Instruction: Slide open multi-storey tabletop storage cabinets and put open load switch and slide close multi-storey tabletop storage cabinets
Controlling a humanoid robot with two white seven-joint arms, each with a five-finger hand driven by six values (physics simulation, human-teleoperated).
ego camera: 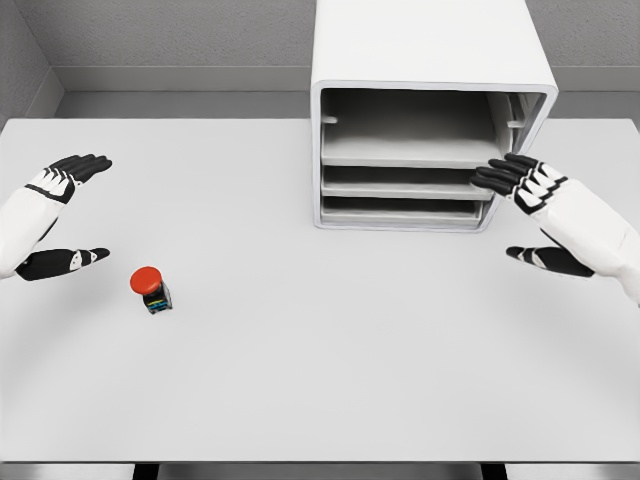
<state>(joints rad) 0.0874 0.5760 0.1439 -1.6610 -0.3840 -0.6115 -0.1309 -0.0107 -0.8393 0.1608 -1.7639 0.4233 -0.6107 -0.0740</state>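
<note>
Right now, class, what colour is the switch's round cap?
Red, on the load switch; clearest in the head view.

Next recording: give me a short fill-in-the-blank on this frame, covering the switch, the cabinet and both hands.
1. The cap of the load switch is coloured ____.
2. The fingertips of the ____ hand are at the front edge of the storage cabinet.
3. The switch stands on the table, nearer the ____ hand.
4. Both hands hold ____.

Missing words: red; right; left; nothing
</note>
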